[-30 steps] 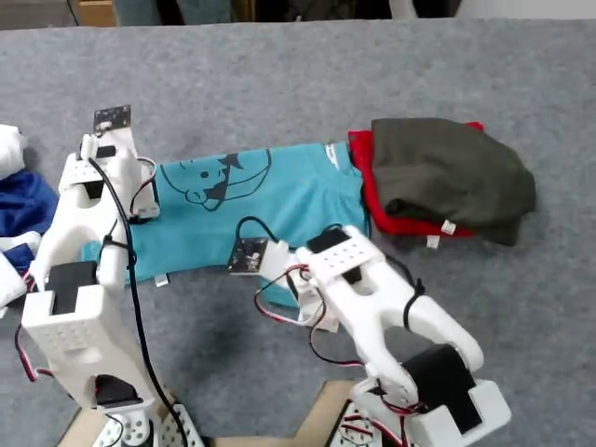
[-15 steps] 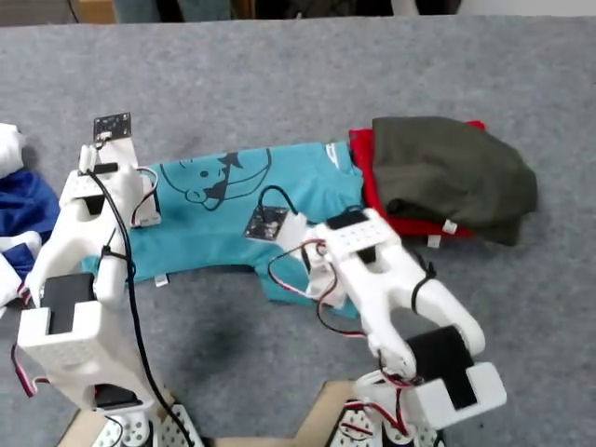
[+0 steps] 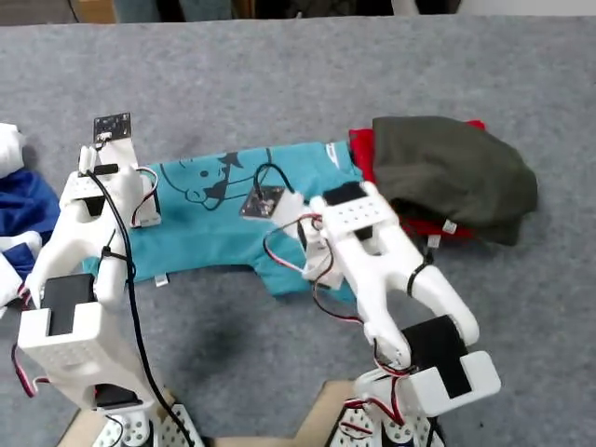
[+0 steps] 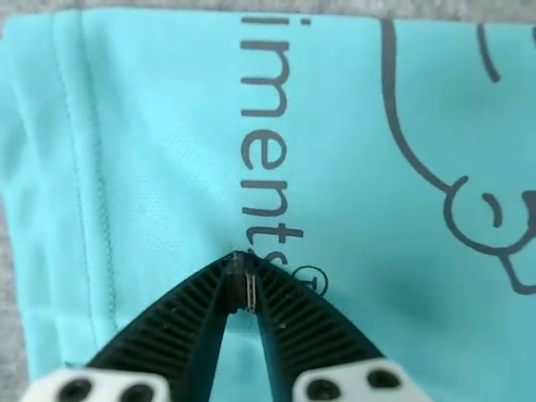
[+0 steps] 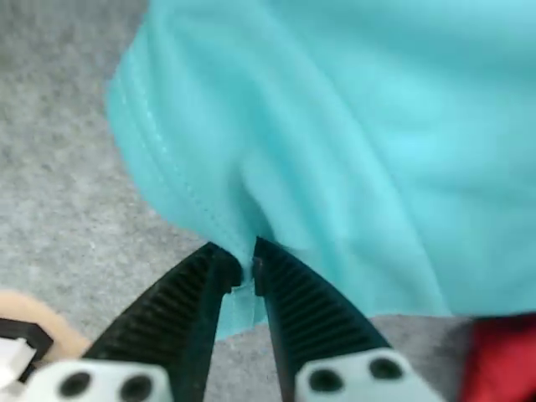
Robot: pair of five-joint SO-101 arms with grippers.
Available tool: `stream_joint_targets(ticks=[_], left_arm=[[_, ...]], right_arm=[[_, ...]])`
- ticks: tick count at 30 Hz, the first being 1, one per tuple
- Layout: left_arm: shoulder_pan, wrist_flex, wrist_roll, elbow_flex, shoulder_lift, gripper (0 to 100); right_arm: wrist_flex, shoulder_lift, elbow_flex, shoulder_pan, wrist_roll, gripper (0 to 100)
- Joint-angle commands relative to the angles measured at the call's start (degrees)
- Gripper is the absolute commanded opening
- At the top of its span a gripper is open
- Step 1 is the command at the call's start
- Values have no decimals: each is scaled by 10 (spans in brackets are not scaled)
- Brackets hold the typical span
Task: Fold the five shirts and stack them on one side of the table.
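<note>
The wrist views showed what the high view hid: the left jaws were closed on a pinch of the teal shirt (image 4: 151, 126) by its lettering, and the right jaws were nearly shut on its hem (a fold between them). From above, the shirt lay spread on the counter (image 3: 279, 84), just beside the red shirt (image 3: 365, 177) under the olive shirt (image 3: 456, 172). The left arm (image 3: 84, 233) reached over its left end and the right arm (image 3: 372, 251) over its near edge.

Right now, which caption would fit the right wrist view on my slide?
The right tool pinches the teal shirt near its hem, over the grey table.

Teal print shirt (image 3: 233, 209) lies spread just beside an olive shirt (image 3: 452, 172) stacked on a red shirt (image 3: 361, 158).
</note>
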State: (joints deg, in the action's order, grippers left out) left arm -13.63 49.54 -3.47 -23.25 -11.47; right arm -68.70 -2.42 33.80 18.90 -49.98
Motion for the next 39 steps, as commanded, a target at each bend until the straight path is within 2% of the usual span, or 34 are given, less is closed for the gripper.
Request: stream_joint_targets(ticks=[1,11,15,21,27,29,33,39], left_arm=[[0,-5,-5,-2,11,29],[0,-4,-5,-2,11,29],[0,-4,-5,-2,11,29],[0,-4,-5,-2,11,29],[0,-4,-5,-2,11,29],[0,-4,-5,-2,11,29],[-3,-4,-5,-2,10,29],[-21,-1,-4,1,18,29]], right_arm=[[-27,-21,-66,-15,-5,14],[-31,-20,-131,-18,-7,14],[28,-7,-150,-18,-56,14],[111,74,-204,-15,-77,14],[110,173,-307,-18,-77,16],[109,186,-327,-18,-75,43],[114,184,-344,-17,-37,184],[90,182,-398,-24,-25,209]])
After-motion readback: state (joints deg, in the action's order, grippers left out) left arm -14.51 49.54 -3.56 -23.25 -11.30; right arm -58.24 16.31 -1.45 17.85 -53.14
